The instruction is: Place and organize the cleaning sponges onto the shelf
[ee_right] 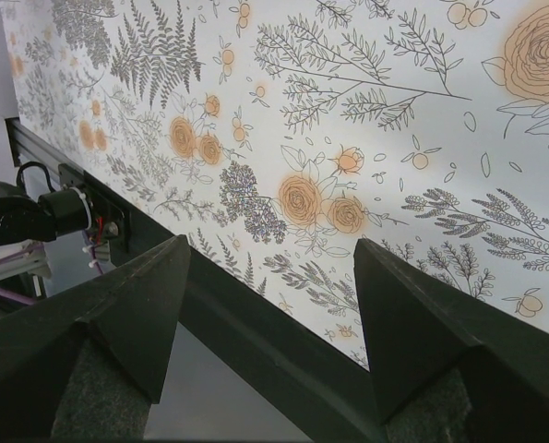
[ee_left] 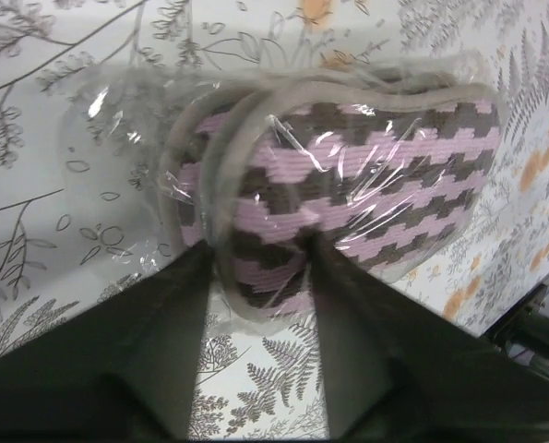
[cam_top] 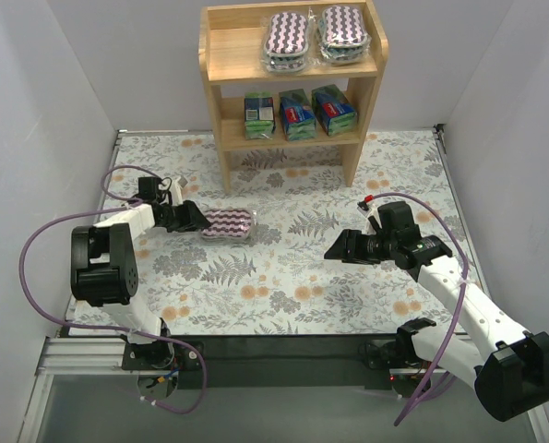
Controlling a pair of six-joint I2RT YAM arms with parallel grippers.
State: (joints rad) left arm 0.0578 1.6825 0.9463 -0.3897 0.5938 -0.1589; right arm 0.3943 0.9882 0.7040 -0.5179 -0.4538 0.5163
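Note:
A purple-and-white striped sponge (cam_top: 228, 223) in clear wrap lies on the floral table left of centre. My left gripper (cam_top: 196, 220) is at its left end, and in the left wrist view its jaws (ee_left: 260, 268) pinch the near end of the sponge (ee_left: 366, 185). Two more striped sponges (cam_top: 286, 41) (cam_top: 342, 35) lie on the middle and right of the wooden shelf's (cam_top: 228, 65) top tier. Three green-blue-red packs (cam_top: 297, 115) stand on the lower tier. My right gripper (cam_top: 339, 249) is open and empty over the table's right side, and it also shows in the right wrist view (ee_right: 269, 254).
The floral cloth (cam_top: 292, 277) covers the table. The black front edge rail (ee_right: 256, 323) runs below the right gripper. White walls close in the left, right and back. The left third of the shelf's top tier is bare wood.

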